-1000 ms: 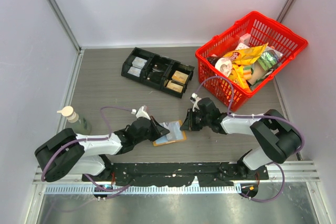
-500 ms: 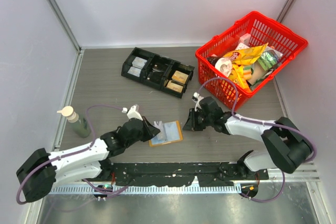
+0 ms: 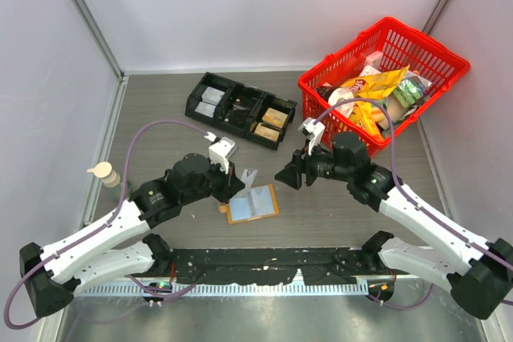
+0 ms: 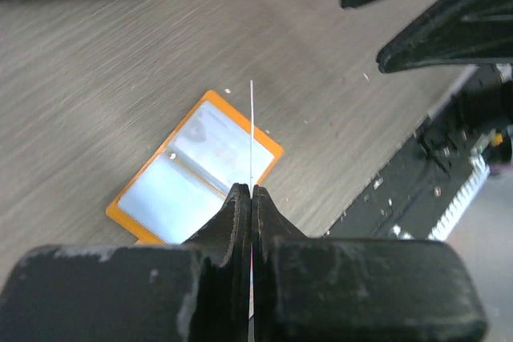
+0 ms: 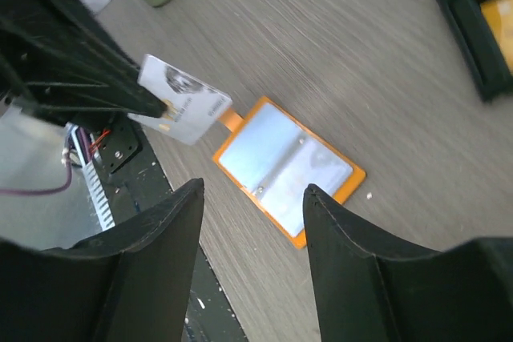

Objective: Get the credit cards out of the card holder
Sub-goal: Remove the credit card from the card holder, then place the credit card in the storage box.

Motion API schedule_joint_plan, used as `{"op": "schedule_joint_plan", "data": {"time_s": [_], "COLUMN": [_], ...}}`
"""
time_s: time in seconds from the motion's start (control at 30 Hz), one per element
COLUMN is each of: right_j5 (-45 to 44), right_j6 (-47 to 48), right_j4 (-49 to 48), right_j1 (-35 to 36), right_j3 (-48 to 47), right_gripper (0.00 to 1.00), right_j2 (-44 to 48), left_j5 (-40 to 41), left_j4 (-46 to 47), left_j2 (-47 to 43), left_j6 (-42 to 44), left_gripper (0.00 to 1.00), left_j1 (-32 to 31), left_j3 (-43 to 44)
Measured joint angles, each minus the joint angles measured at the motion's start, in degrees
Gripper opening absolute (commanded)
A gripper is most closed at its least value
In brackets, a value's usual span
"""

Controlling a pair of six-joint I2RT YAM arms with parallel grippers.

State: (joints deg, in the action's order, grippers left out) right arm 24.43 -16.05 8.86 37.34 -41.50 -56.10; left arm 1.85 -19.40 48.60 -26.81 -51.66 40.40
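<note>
The card holder (image 3: pixel 253 203) lies open and flat on the table, tan-orange with two pale blue-grey panels. It also shows in the left wrist view (image 4: pixel 195 171) and the right wrist view (image 5: pixel 284 168). My left gripper (image 3: pixel 237 183) is shut on a pale credit card (image 3: pixel 248 177) and holds it high in the air above the holder's left side. The card is a thin edge-on line (image 4: pixel 252 130) in the left wrist view and shows flat (image 5: pixel 183 110) in the right wrist view. My right gripper (image 3: pixel 288 175) is open and empty, raised to the right of the holder.
A black compartment tray (image 3: pixel 240 110) with small items stands at the back. A red basket (image 3: pixel 433 86) full of groceries stands at the back right. A small bottle (image 3: pixel 110 179) stands at the left wall. The black rail (image 3: pixel 264 262) runs along the near edge.
My left gripper has risen and moved back with the card, clear of the holder. My right gripper has lifted up and away from the holder's right edge. The holder shifted slightly left.
</note>
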Motion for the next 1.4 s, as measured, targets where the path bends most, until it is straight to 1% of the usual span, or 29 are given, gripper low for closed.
{"op": "schedule_joint_plan", "data": {"time_s": [0.03,0.17,0.33,0.43,0.5,0.6,0.67,0.73,0.8,0.83,0.87,0.9,0.93,0.97,1.0,1.07,1.13,1.23,1.33,1.4], "right_j5": [1.14,6.8,13.22,16.35,17.51,18.93,20.11,21.05,21.66,21.94,22.23,22.4,22.6,22.73,22.91,22.6,22.08,20.46,17.68,15.17], "right_j6": [1.57,9.57,18.34,22.51,24.7,26.77,27.76,28.2,28.39,28.46,28.55,28.63,28.57,28.55,28.41,28.13,27.69,25.75,21.77,18.16], "right_j4": [0.33,2.43,5.11,6.32,6.93,7.61,8.04,8.07,8.09,8.09,8.09,8.11,8.13,8.11,8.26,8.17,8.02,7.5,5.57,3.3], "right_j1": [0.13,0.94,2.95,5.16,6.69,8.28,8.92,9.16,9.18,9.18,9.18,9.18,9.16,9.18,9.18,9.18,9.18,9.07,7.93,6.25], "right_j3": [-0.46,-3.23,-7.48,-10.16,-11.43,-12.79,-13.42,-13.68,-13.7,-13.7,-13.73,-13.81,-13.92,-14.03,-14.14,-14.27,-14.49,-15.91,-17.75,-18.8], "right_gripper": [0.61,0.62,0.61,0.59,0.55,0.52,0.49,0.42,0.32,0.21,0.17,0.05,0.01,0.01,0.01,0.01,0.01,0.01,0.01,0.01], "right_j2": [1.09,4.04,2.71,-0.2,-2.08,-4.52,-5.99,-6.99,-7.65,-8.0,-8.31,-8.59,-8.9,-9.16,-9.31,-9.55,-10.08,-12.17,-15.58,-18.4], "left_j5": [-2.16,-11.37,-18.97,-22.18,-23.78,-25.22,-26.08,-26.71,-27.23,-27.47,-27.69,-27.91,-28.02,-27.98,-27.85,-27.15,-25.46,-19.76,-13.57,-9.97], "left_j4": [-1.55,-8.2,-15.32,-18.71,-20.46,-22.45,-23.56,-24.48,-25.03,-25.29,-25.49,-25.62,-25.73,-25.81,-25.9,-26.1,-26.08,-24.74,-20.39,-15.69], "left_j2": [0.28,1.92,5.68,8.2,9.66,11.06,11.67,12.13,12.46,12.55,12.63,12.72,12.83,12.9,12.9,12.94,12.92,12.5,10.1,7.52], "left_j6": [2.91,14.53,25.05,29.59,31.89,34.16,35.5,36.59,37.55,37.88,38.16,38.4,38.77,39.08,39.28,39.23,39.28,38.71,36.83,34.12], "left_gripper": [0.01,0.01,0.01,0.0,0.0,0.0,0.0,0.0,0.0,0.0,0.0,0.0,0.0,0.02,0.05,0.18,0.4,0.61,0.84,0.95], "left_j1": [0.0,0.0,0.0,0.0,0.0,0.0,0.0,0.0,0.0,0.0,0.0,0.0,0.0,0.0,0.0,0.04,0.04,0.35,4.13,9.77], "left_j3": [1.77,8.63,15.65,19.06,20.79,22.51,23.34,24.04,24.5,24.61,24.72,24.85,24.98,25.05,25.05,25.05,25.05,24.83,22.93,20.59]}}
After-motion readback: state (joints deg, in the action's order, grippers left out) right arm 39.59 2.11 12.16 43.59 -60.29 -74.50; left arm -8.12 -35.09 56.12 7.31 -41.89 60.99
